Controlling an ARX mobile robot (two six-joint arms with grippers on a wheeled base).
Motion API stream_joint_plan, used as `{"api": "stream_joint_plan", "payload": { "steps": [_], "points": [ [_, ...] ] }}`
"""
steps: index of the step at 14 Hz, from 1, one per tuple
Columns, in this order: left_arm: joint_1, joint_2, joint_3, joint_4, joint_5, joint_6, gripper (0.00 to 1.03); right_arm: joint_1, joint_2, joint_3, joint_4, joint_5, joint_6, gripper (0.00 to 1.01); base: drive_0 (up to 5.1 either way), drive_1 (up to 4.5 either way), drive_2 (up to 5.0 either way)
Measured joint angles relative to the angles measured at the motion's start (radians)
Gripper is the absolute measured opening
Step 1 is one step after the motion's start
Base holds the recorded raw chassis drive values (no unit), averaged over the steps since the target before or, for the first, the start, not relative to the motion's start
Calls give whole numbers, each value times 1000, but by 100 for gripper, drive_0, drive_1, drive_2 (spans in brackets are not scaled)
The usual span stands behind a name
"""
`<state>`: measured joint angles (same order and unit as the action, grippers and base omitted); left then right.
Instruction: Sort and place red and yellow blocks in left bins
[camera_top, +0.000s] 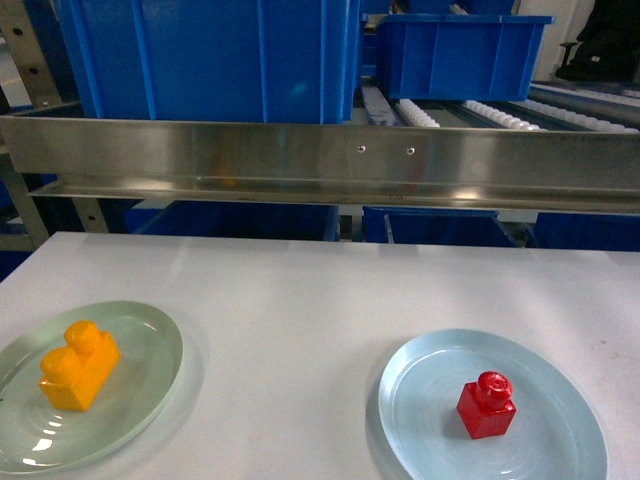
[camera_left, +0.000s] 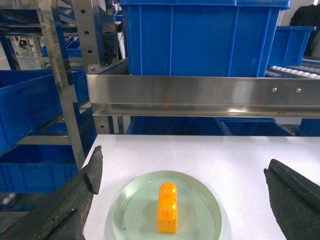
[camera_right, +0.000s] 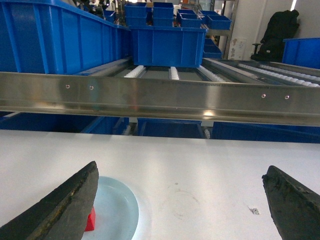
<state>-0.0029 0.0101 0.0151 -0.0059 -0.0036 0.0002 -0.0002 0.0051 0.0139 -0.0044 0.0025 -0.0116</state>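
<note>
While plated, bricks (camera_top: 79, 364) await bins (camera_top: 210, 55).

Orange-yellow block (camera_top: 78, 364); red block (camera_top: 487, 405); blue bins (camera_top: 215, 55); white table (camera_top: 310, 300).

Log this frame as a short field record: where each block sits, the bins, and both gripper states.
yellow block: lying on the greenish plate, table's left
red block: upright on the pale blue plate, table's right
blue bins: on the rack behind the steel rail, contents not visible
left gripper: open, short of the yellow block's plate
right gripper: open, holding nothing
</note>
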Motion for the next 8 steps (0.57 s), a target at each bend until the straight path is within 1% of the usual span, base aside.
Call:
{"api": "stream_joint_plan", "payload": {
  "steps": [1,2,3,4,5,6,7,8],
  "points": [
    [0,0,0,0,0,0,98,0,0,0,0,0,0,98,0,0,0],
    [29,1,0,-15,29,-10,98,-1,8,0,16,-22,1,98,0,0,0],
    [183,303,31,272,166,-48,98,66,300,40,277,3,1,98,0,0,0],
    [260,648,152,546,269,-82,98,161,590,155,493,24,-13,98,0,0,0],
    [279,778,193,616,298,-95,98,198,698,182,547,30,-31,98,0,0,0],
    [283,883,220,661,311,-102,98,225,786,196,587,32,-49,98,0,0,0],
    [284,990,247,702,323,-108,98,245,872,205,639,40,-61,98,0,0,0],
    [280,1089,273,735,333,-110,98,260,950,218,681,49,-63,98,0,0,0]
  ]
}}
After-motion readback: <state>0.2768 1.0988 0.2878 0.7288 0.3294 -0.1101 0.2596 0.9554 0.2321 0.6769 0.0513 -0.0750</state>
